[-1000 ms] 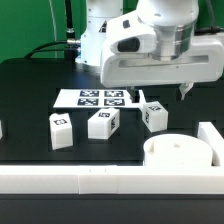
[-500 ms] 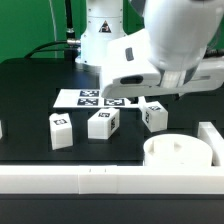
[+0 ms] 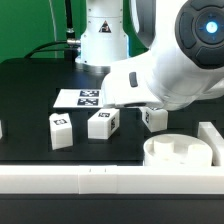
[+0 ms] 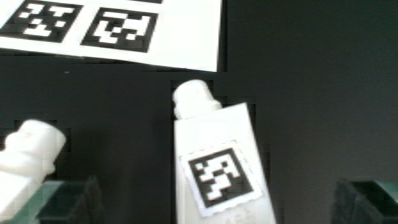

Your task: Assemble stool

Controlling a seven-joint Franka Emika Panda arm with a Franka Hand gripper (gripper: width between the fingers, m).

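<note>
The arm (image 3: 170,70) bends low over the black worktop (image 3: 30,90) from the exterior view's right. Its bulky white wrist is tipped down over the row of legs, and in that view the housing hides the pincer. Taken from the exterior view's left, the first leg (image 3: 60,131) stands well away from the pincer and the middle leg (image 3: 103,123) is nearer. The third leg (image 3: 155,118) is right under the wrist, and the round seat (image 3: 180,152) sits near it, against the front rail (image 3: 90,180). Only the wrist view shows the pincer (image 4: 214,205). Its fingertips (image 4: 63,200) stand wide apart and hold nothing. The third leg's tagged end lies between them and touches neither. The middle leg is beside one fingertip, and the marker board (image 4: 107,30) is farther ahead.
</note>
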